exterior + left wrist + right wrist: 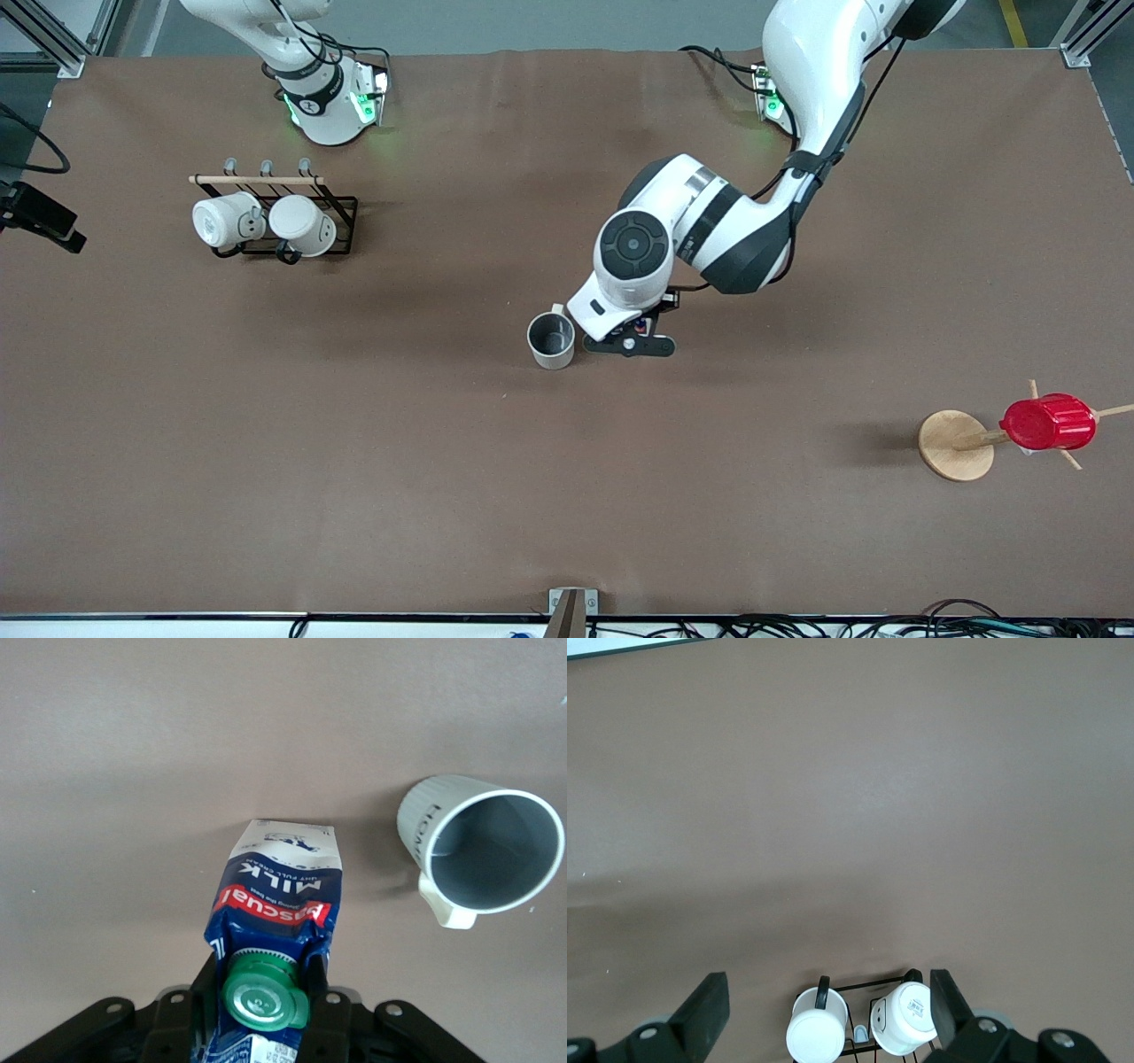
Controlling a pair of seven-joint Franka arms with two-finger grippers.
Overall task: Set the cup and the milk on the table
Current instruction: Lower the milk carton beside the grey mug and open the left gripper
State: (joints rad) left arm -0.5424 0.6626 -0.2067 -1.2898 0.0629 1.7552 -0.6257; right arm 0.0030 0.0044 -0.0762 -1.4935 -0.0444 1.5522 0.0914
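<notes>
The cream-white cup (551, 341) stands upright in the middle of the brown table (354, 496), its grey inside showing; the left wrist view has the cup (483, 850) too. Beside it, toward the left arm's end, my left gripper (631, 344) is low over the table. It is shut on the top of the blue-and-white milk (279, 895) carton, the fingers either side of the green cap (263, 994). The carton hangs upright, a gap away from the cup, its base at or just above the table. The left hand hides it in the front view. My right gripper (826, 1005) waits open and empty, high over the mug rack.
A black wire rack (341, 213) with two white mugs (266, 221) stands near the right arm's base. A red ribbed cup (1048, 422) hangs on a wooden peg stand (955, 445) toward the left arm's end, nearer the front camera.
</notes>
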